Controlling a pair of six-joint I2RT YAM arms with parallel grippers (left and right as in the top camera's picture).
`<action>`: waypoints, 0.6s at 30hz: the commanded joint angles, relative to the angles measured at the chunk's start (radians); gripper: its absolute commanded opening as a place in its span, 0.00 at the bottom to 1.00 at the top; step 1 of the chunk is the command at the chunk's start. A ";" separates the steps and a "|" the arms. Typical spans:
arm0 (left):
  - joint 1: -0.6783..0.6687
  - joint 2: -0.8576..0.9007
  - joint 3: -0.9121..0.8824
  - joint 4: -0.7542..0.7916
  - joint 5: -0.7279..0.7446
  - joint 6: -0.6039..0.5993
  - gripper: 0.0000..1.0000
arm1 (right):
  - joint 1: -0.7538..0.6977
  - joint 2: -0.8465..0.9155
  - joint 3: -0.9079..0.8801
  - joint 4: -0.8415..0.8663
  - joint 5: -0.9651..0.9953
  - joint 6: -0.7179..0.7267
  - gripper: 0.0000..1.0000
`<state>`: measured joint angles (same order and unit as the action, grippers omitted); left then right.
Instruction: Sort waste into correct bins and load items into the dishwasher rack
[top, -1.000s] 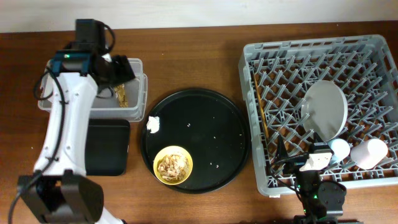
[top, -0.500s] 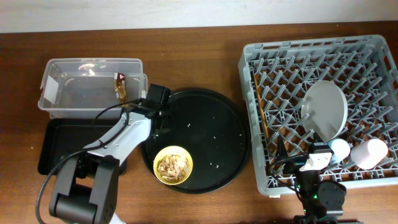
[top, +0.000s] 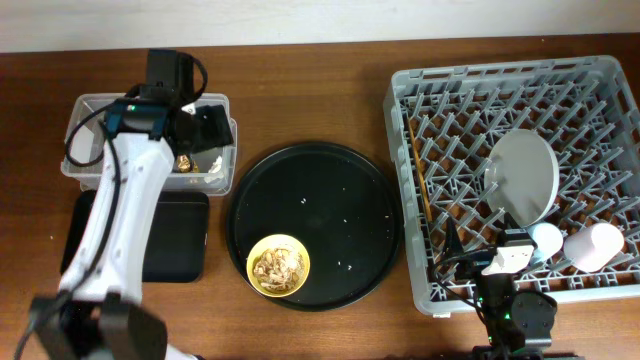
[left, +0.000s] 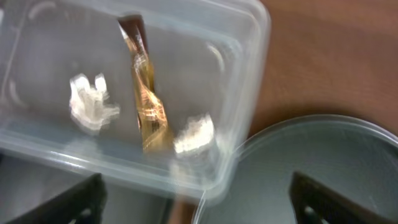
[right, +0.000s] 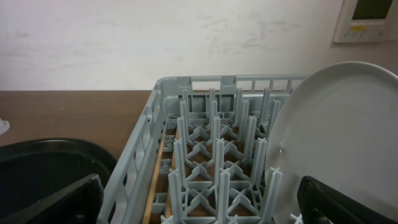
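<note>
You have three containers to tally: one clear box (top: 90, 110) at the table's 10 o'clock, one black rectangular tray (top: 175, 240) at 8 o'clock and one round black tray (top: 330, 200) in the middle.

Count three bits of waste in the box. There is one gold wrapper (left: 148, 99), one tissue piece (left: 90, 102) at its 9 o'clock and a second tissue piece (left: 196, 134) at its 4 o'clock.

One yellow bowl (top: 253, 270) sits at the round tray's 7 o'clock, holding one heap of food scraps (top: 278, 266).

One rack (top: 500, 80) at 3 o'clock carries one plate (top: 525, 185). It also has two cups at its 5 o'clock, a whitish cup (top: 546, 238) and a pinkish cup (top: 594, 246). The chopsticks (top: 418, 175) on its 9 o'clock side read as a single line, so you cannot count them apart.
</note>
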<state>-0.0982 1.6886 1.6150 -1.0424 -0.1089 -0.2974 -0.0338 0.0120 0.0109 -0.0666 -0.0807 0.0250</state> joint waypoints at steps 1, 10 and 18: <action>-0.092 -0.138 0.048 -0.148 0.088 0.006 0.74 | -0.001 -0.006 -0.005 -0.005 -0.010 0.001 0.98; -0.752 -0.145 -0.537 0.099 0.016 -0.354 0.42 | -0.001 -0.006 -0.005 -0.004 -0.010 0.001 0.98; -0.790 -0.142 -0.751 0.310 -0.094 -0.353 0.11 | -0.001 -0.006 -0.005 -0.005 -0.010 0.001 0.98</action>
<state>-0.8837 1.5482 0.8913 -0.7380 -0.1841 -0.6483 -0.0338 0.0128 0.0109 -0.0669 -0.0807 0.0254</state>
